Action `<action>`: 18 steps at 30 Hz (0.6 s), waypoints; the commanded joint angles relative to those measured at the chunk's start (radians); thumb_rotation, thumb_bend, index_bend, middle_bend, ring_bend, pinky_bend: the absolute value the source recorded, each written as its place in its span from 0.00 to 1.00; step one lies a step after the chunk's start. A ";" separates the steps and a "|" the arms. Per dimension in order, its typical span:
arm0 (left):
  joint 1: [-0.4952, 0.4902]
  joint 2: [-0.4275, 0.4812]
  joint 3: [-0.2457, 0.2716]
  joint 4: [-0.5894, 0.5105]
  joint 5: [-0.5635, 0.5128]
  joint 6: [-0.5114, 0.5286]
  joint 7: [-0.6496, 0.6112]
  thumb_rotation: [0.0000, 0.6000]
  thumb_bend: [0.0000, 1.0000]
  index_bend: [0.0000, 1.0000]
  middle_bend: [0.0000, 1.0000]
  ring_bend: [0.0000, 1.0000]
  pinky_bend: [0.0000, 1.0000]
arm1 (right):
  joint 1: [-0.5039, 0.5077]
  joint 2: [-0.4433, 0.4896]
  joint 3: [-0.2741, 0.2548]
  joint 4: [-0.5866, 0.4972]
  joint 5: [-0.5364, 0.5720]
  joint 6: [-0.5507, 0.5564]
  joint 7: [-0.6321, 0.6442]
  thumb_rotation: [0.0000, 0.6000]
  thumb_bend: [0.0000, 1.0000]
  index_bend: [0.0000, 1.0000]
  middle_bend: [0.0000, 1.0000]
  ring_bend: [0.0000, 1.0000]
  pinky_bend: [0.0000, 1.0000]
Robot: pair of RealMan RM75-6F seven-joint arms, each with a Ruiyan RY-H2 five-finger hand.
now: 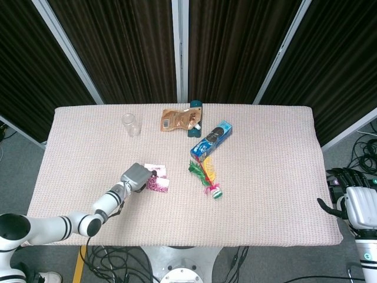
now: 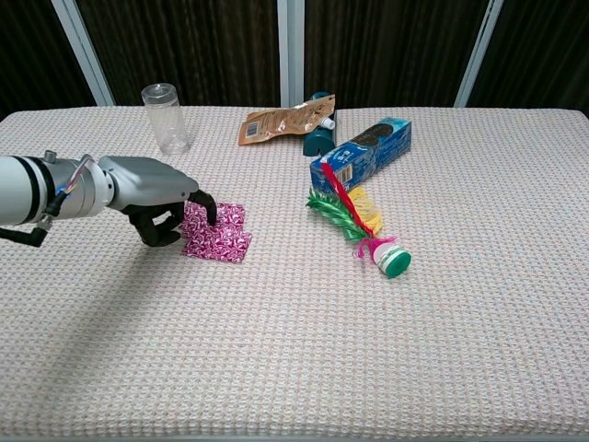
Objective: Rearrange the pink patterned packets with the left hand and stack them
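Under the left hand's fingers point(image 2: 204, 204) apparently lie 2 pink packets point(image 2: 221, 234).

No text, brand or number can be read. The blue box point(image 2: 361, 153) near the bench's far edge carries printing and a white label patch, and the brown pouch point(image 2: 285, 120) beside it has a pale label, but all of it is too small and blurred.

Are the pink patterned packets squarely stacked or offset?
Offset: the upper pink patterned packet lies skewed over the lower one, whose corner shows; left hand touches them.
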 commanded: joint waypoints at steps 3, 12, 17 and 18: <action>0.000 0.005 0.007 -0.024 0.015 0.010 -0.002 1.00 0.55 0.29 0.85 0.84 0.94 | 0.001 -0.001 -0.001 0.003 0.000 -0.003 0.002 0.80 0.13 0.24 0.20 0.14 0.14; -0.001 0.031 0.032 -0.102 0.018 0.038 0.026 1.00 0.55 0.29 0.85 0.84 0.94 | -0.004 -0.002 -0.004 0.006 0.001 -0.002 0.006 0.80 0.13 0.24 0.20 0.14 0.14; -0.003 0.040 0.045 -0.127 0.000 0.055 0.048 1.00 0.54 0.29 0.85 0.84 0.94 | -0.006 0.000 -0.002 0.005 0.000 0.005 0.008 0.80 0.13 0.24 0.20 0.14 0.14; -0.003 0.042 0.046 -0.132 -0.003 0.060 0.050 1.00 0.54 0.29 0.85 0.84 0.94 | -0.007 0.000 -0.002 0.005 -0.001 0.005 0.008 0.80 0.13 0.24 0.20 0.14 0.14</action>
